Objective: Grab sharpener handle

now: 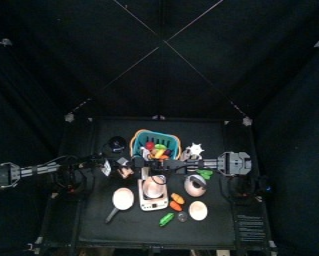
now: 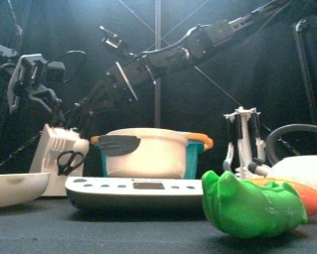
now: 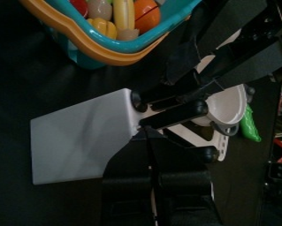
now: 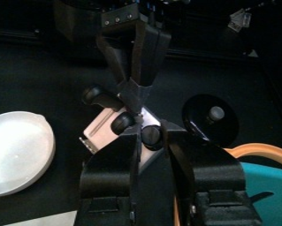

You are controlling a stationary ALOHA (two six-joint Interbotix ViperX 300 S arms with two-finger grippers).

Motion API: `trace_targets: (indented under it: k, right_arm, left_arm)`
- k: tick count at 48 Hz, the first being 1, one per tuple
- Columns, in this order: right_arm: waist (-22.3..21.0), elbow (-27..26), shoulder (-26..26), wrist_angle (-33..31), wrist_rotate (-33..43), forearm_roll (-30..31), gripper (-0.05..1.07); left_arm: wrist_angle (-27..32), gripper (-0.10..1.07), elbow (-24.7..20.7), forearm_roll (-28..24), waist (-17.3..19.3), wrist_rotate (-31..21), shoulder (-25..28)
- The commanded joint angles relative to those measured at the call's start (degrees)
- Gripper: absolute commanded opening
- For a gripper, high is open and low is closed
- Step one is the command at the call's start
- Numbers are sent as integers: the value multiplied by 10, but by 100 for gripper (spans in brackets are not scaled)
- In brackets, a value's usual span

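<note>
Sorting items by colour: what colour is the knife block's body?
White; the knife block body shows best in the left wrist view.

Knife block: white box-shaped body, standing upright. Handles (image 2: 71,161): black, with round ends, sticking out of the body's top. The unit sits directly beneath the left gripper (image 4: 129,93), which reaches down onto its top. It lies just ahead of the right gripper (image 4: 155,148), which holds one of the handles.

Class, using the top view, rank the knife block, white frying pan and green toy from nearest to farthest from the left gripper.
1. Knife block, right beside the left gripper.
2. White frying pan, front left.
3. Green toy, front middle.
</note>
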State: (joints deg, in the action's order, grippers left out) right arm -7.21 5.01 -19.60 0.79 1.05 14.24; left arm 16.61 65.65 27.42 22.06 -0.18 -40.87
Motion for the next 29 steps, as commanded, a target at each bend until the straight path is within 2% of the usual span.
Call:
trace_targets:
  k: [1, 10, 29]
  right_arm:
    - [0, -11, 9, 2, 4, -3, 55]
    - [-1, -12, 9, 2, 4, -4, 56]
    - [-1, -16, 6, 2, 3, -3, 56]
  left_arm:
    - [3, 12, -1, -2, 17, 1, 8]
    - [9, 12, 2, -4, 28, 1, 8]
    - [10, 12, 3, -3, 28, 1, 8]
